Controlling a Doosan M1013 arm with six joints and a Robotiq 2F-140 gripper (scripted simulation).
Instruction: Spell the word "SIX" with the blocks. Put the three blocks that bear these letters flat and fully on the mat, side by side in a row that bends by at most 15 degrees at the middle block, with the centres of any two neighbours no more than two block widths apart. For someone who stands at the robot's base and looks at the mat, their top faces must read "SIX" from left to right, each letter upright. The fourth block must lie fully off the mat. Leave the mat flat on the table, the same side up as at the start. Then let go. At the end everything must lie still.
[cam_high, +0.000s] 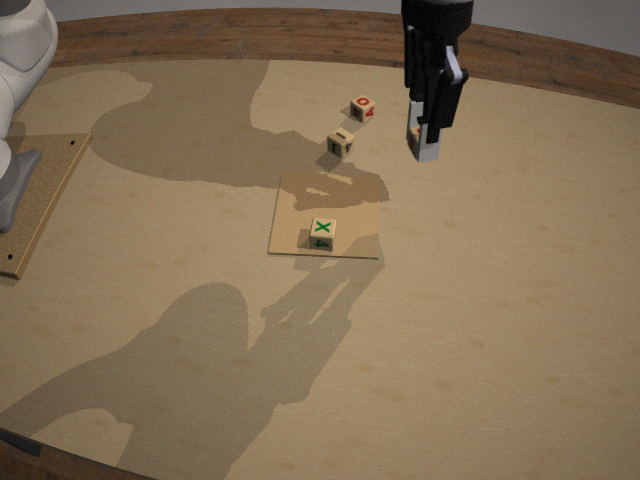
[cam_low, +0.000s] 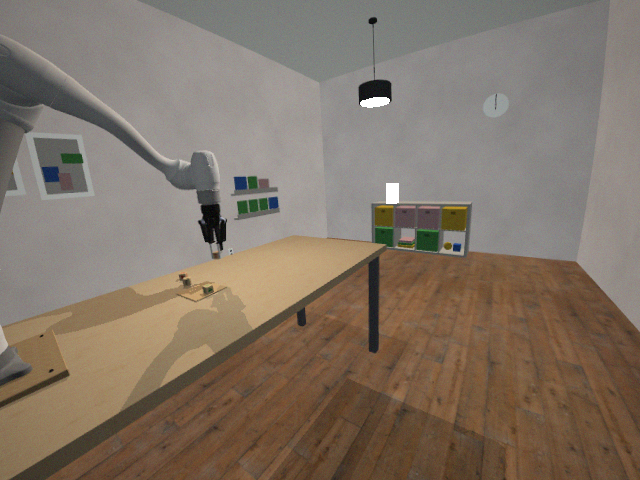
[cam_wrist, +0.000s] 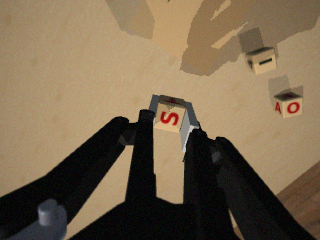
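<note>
My gripper (cam_high: 419, 143) (cam_low: 215, 252) (cam_wrist: 169, 109) is shut on the S block (cam_high: 414, 140) (cam_low: 215, 255) (cam_wrist: 168, 119), high above the table, past the mat's far end from the base. The red S faces up toward the wrist camera. The mat (cam_high: 356, 222) (cam_low: 193, 296) lies flat. The X block (cam_high: 323, 227) (cam_low: 207, 289) sits on it near one side edge, green X up. The I block (cam_high: 340, 143) (cam_low: 186, 281) (cam_wrist: 262, 61) lies off the mat, turned askew, a black bar on top. The O block (cam_high: 362, 108) (cam_low: 182, 276) (cam_wrist: 289, 106) lies beyond it, red O up.
The robot's base plate (cam_high: 54, 180) (cam_low: 43, 356) is fixed at one end of the table (cam_high: 465, 310) (cam_low: 268, 268). The arm's shadows fall across the table and part of the mat. The I and O blocks stand close together beside the mat.
</note>
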